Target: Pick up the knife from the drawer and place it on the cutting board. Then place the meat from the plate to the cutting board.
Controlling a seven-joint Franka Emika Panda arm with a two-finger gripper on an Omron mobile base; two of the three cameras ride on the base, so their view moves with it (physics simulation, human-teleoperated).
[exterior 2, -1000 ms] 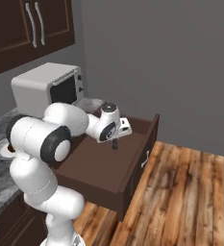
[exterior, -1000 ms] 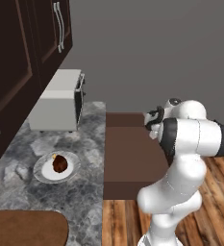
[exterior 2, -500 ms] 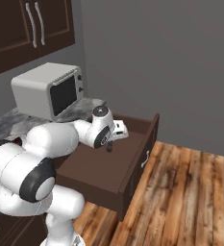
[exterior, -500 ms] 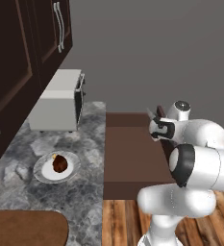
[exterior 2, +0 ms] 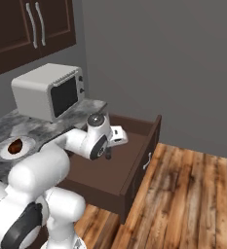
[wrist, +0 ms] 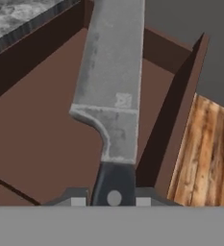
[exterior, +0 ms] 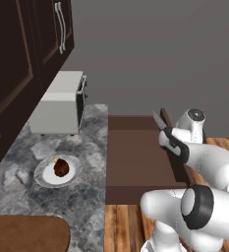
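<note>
My gripper (exterior: 168, 139) is shut on the dark handle of the knife (exterior: 158, 119), held over the open drawer (exterior: 135, 162). The grey blade (wrist: 114, 81) points away from the hand, and the handle (wrist: 114, 185) sits between the fingertips (wrist: 78, 201). In the right base view the gripper (exterior 2: 107, 151) hangs above the drawer's floor (exterior 2: 117, 172). The meat (exterior: 62, 167) lies on the white plate (exterior: 41, 173) on the counter. The cutting board (exterior: 27, 234) lies at the counter's near end.
A white toaster oven (exterior: 59, 103) stands at the back of the marble counter (exterior: 86, 197). Dark cabinets with silver handles (exterior: 61, 27) hang above. The drawer's front panel (exterior 2: 146, 155) juts over the wooden floor (exterior 2: 193, 194).
The arm's elbow has swung down and closer to the cameras. The hand has stayed over the drawer with the knife in its grip.
</note>
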